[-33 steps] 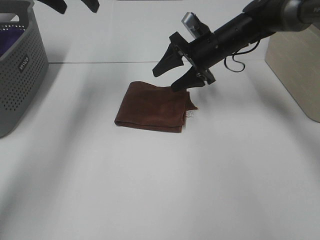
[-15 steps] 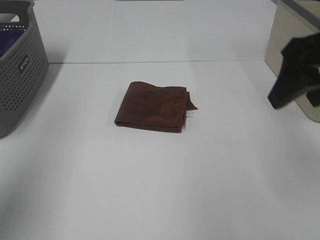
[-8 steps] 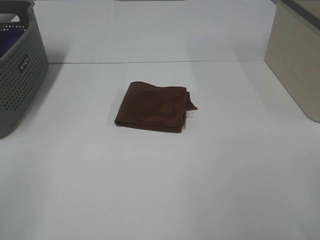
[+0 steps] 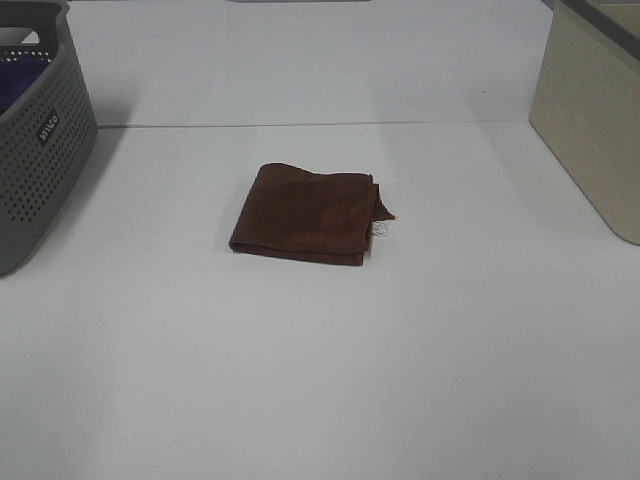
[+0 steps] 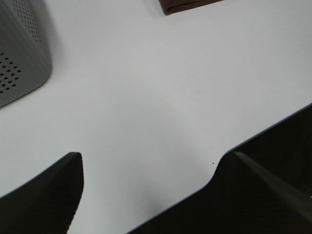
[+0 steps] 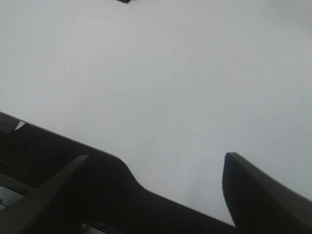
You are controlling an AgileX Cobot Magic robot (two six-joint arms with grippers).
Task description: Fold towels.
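found towel (image 4: pixel 307 214) folded mid-frame, untouched; left gripper (image 5: pixel 151 190) and right gripper (image 6: pixel 156 187) spread wide, empty, parked clear since folding looked complete.

Dark brown towel (image 4: pixel 308 213), uniform in colour, with a small white tag (image 4: pixel 380 230) at one corner. White, unpatterned table (image 4: pixel 330 360). Grey basket (image 4: pixel 40 150) with walls perforated in a regular dot grid and a dark label bearing white letters; purple fabric (image 4: pixel 20 80) inside. Beige, plain box (image 4: pixel 590 130). Black gripper fingers (image 5: pixel 44 195).
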